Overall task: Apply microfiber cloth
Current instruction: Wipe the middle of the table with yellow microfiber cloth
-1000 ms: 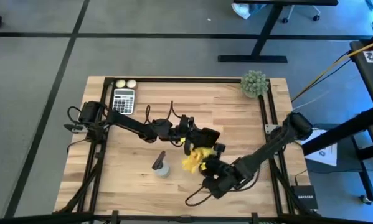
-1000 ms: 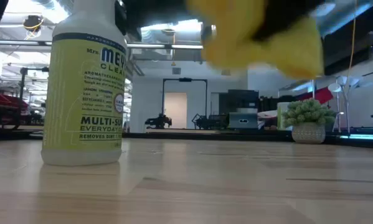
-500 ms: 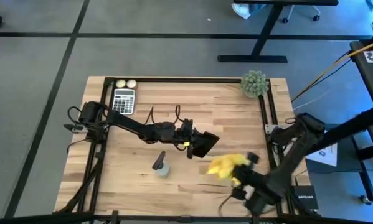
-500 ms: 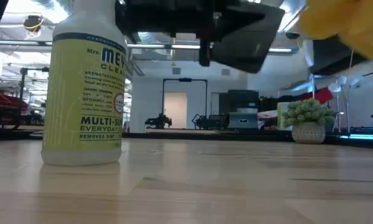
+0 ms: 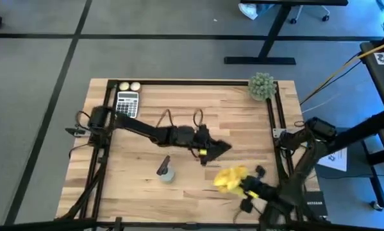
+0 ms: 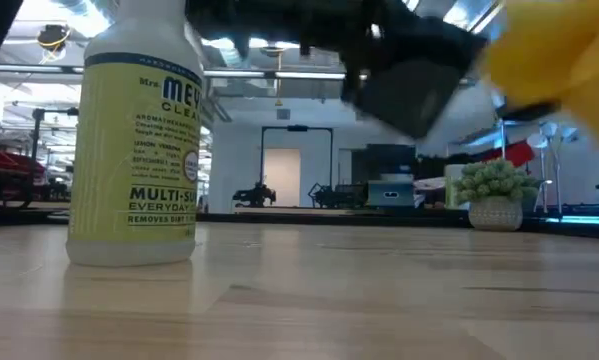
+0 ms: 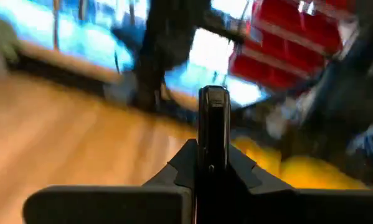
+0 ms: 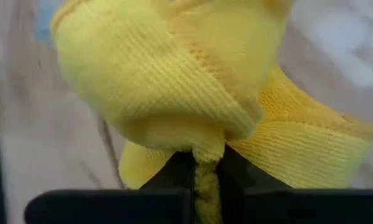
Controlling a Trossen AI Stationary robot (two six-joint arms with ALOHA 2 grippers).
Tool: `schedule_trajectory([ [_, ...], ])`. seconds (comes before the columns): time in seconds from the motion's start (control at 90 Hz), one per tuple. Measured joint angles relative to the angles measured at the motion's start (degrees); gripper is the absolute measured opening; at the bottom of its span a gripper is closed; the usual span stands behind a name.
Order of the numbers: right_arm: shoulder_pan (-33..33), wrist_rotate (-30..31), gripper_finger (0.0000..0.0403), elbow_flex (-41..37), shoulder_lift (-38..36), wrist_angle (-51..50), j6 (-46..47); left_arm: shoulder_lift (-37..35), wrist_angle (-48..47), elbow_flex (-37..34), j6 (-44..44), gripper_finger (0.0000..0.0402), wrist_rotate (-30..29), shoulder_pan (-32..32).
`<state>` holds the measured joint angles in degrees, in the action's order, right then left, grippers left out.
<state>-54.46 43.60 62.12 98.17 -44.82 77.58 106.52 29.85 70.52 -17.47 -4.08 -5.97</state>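
Observation:
My left gripper is over the middle of the table, shut on a black smartphone; the phone is in the air and shows edge-on in the left wrist view and tilted in the low view. My right gripper is nearer the table's right near corner, shut on the bunched yellow microfiber cloth, which hangs clear of the table. Cloth and phone are a little apart. A spray bottle stands upright on its base to the left of both. My left gripper pinches the phone's lower end between its two fingers, one on each flat face. The fingers come nearly level from the table's left. The phone is lifted clear and tilted. My right gripper pinches a gathered fold of the cloth between its two fingers, several layers thick. The rest bulges slack beyond the fingertips, toward the phone. The cloth is lifted clear of the table.
A calculator and two pale balls lie at the far left corner. A small potted plant stands at the far right corner. The spray bottle is close to the near edge, left of centre.
My right gripper has pulled the cloth away from the phone, toward the table's right and near edges. My left gripper has reached a little toward the right edge, and the phone has tipped from flat toward edge-on.

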Motion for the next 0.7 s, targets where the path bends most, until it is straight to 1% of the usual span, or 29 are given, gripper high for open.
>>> schedule_trajectory([
  [0.089, 6.31, -2.13, 0.001, -3.26, 0.0, 8.4, -10.82, -4.75, -6.24, 0.0, 2.03, 0.0015, -0.67, 0.12],
  [0.189, 14.61, -8.66, 0.001, -6.95, 0.07, 18.62, -22.62, -10.01, -15.16, -0.06, 5.0, 0.0015, -3.75, -0.11],
  [0.289, 21.77, -15.73, 0.001, -11.11, 0.52, 31.33, -31.71, -15.68, -23.01, -0.07, 6.21, 0.0015, -7.19, -0.56],
  [0.356, 26.06, -20.11, 0.001, -12.77, 1.36, 38.15, -35.71, -19.23, -27.6, -0.07, 6.33, 0.0015, -8.57, -1.13],
  [0.422, 30.0, -23.68, 0.001, -14.32, 1.85, 41.73, -39.06, -22.43, -31.59, -0.09, 6.31, 0.0015, -9.87, -2.29],
  [0.556, 36.11, -26.27, 0.001, -15.29, 3.87, 51.42, -47.8, -28.33, -37.37, -0.09, 6.29, 0.0015, -14.23, -5.3],
  [0.622, 37.82, -30.66, 0.001, -15.09, 5.46, 57.24, -50.1, -30.48, -39.58, -0.09, 6.02, 0.0015, -16.77, -6.82],
  [0.7, 37.64, -37.41, 0.001, -14.9, 8.26, 61.26, -50.59, -32.32, -41.43, -0.09, 5.71, 0.0015, -19.71, -8.13],
])
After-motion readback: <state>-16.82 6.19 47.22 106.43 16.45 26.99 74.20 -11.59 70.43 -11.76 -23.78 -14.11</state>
